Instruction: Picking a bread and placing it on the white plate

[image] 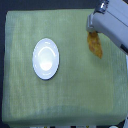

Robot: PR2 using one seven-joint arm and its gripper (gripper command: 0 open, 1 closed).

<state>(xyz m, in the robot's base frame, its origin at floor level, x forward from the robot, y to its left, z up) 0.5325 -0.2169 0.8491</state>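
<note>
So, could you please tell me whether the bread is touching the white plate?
Apart. The exterior view shows a wide strip of green cloth between the bread and the white plate.

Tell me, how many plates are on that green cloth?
1. The white plate sits on the exterior view's left half of the green cloth, apart from the bread under the robot's tool. None seems hidden.

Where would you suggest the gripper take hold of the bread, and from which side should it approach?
Probably across the narrow width of the bread, near its upper half, coming from above. The loaf is already held above the green cloth, long and slim, so its short axis suits the jaws. The gripper hangs over its upper end, hiding that tip. The white plate lies toward the exterior view's left.
</note>
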